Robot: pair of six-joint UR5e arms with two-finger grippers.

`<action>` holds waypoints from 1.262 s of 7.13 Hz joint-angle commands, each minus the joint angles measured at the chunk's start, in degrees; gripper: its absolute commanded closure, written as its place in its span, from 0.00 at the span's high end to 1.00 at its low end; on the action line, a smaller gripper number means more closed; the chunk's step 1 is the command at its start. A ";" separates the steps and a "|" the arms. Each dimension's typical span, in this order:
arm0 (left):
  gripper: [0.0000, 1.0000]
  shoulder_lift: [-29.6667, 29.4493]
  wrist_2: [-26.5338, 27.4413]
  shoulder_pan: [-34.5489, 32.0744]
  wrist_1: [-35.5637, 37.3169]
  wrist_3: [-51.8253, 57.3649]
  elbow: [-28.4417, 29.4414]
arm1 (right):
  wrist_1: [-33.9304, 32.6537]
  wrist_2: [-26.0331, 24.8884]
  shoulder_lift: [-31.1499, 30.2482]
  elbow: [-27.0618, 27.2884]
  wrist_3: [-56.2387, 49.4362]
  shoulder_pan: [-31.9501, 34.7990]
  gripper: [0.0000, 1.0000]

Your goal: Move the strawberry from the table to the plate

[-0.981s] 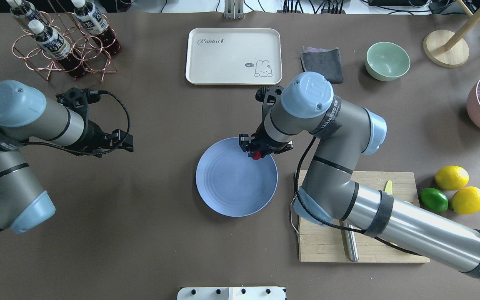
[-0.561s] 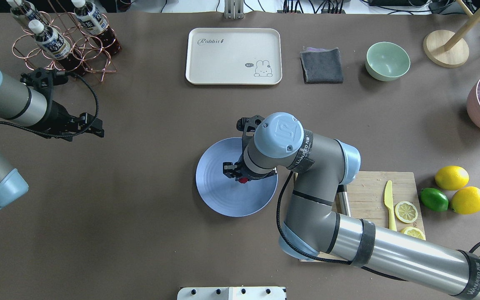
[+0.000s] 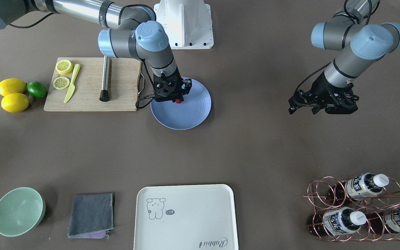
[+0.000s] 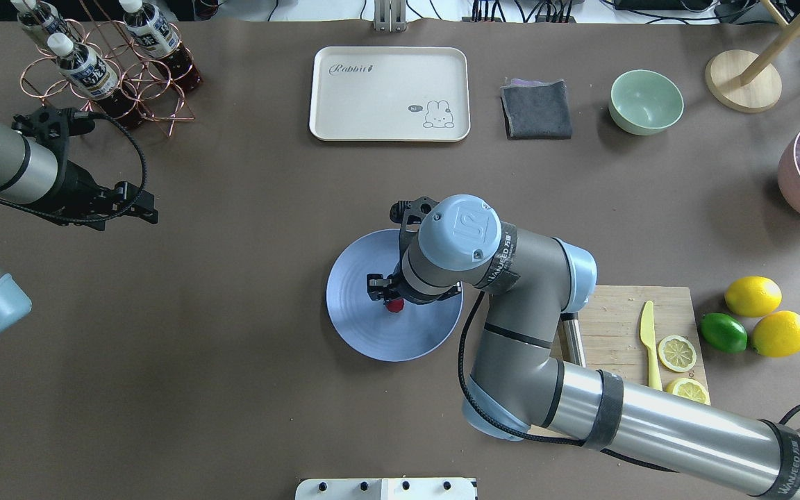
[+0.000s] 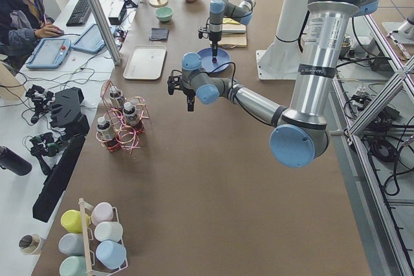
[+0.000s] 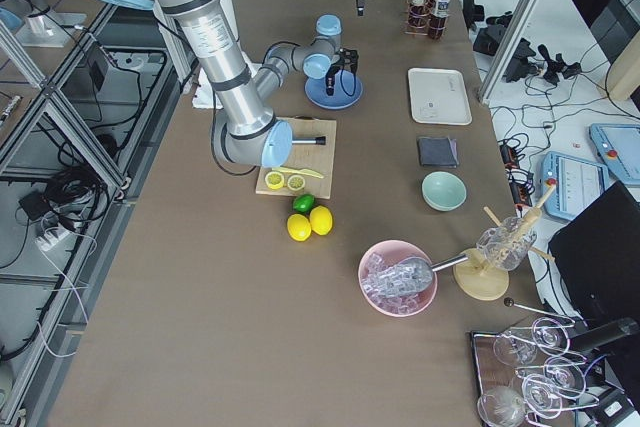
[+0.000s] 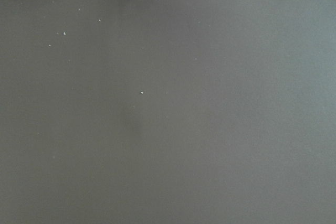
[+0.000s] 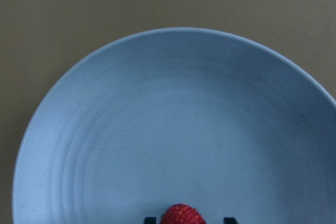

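Overhead first: the right gripper (image 4: 390, 298) has left the plate's far right rim, where it was a second ago. It now sits close to the middle of the plate (image 4: 365, 337), a touch left and nearer than 0.6 seconds back. The strawberry (image 4: 394, 306) has travelled with it, a red dot between its opening fingers over the plate's centre. The right arm comes in from the near right over the cutting board (image 4: 615, 312), folds at the elbow and drops its wrist straight down. The left gripper (image 4: 142, 210) has backed further left and hangs over bare table (image 4: 247, 361) near the bottle rack (image 4: 105, 90). Its fingers stand wide apart.

Front-facing camera: the strawberry peeks out just under the right gripper's black body, well inside the plate. The left gripper hangs over the table, well apart from everything.

Left side camera: the far arm's wrist stands vertical over the plate, and the near arm's gripper points down. A person (image 5: 19, 4) sits at the far left.

Right side camera: the near arm hooks over, gripper down on the plate.

Left wrist camera: grey table fills it.

Right wrist camera: the plate fills the view. The strawberry's rounded red top pokes in at the bottom edge between two dark fingertips (image 8: 150, 219), one on each side, opening around it. Too little shows to call its long axis or where its tip points. Whether it touches the plate, I cannot tell.
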 commanded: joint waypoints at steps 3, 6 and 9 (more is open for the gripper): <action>0.95 4.39 -8.47 -13.69 7.22 25.00 2.14 | -7.29 16.56 -13.71 10.33 -22.41 20.57 1.00; 0.95 4.12 -13.47 -29.59 24.74 55.59 4.95 | -12.78 24.83 -27.88 8.85 -57.53 40.86 1.00; 0.97 7.28 -17.46 -37.18 25.13 64.89 9.17 | -24.33 25.03 -32.47 3.00 -89.24 57.85 1.00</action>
